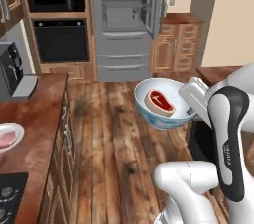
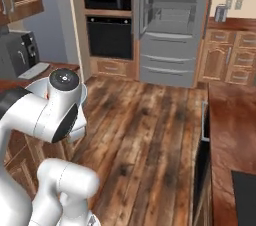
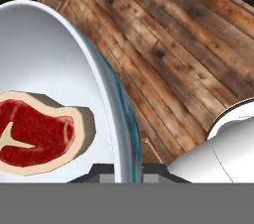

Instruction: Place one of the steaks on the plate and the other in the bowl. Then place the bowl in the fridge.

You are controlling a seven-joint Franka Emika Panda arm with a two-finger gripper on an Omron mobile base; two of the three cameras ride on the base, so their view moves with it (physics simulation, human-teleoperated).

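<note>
I see my hand (image 1: 191,111) clamped on the near rim of the bowl (image 1: 159,118), held above the wooden floor (image 1: 114,139) with one steak (image 1: 159,102) inside, the open fridge (image 1: 124,20) far ahead of it, the second steak (image 1: 5,139) on the plate (image 1: 15,130) on the worktop (image 1: 37,119) well off to its left.

Your counter, left side

On the brown countertop (image 1: 37,119) you see a plate (image 1: 11,136) with a steak (image 1: 5,139) at its left edge.

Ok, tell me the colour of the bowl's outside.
Pale blue outside, white inside; the bowl shows it best in the left base view.
</note>
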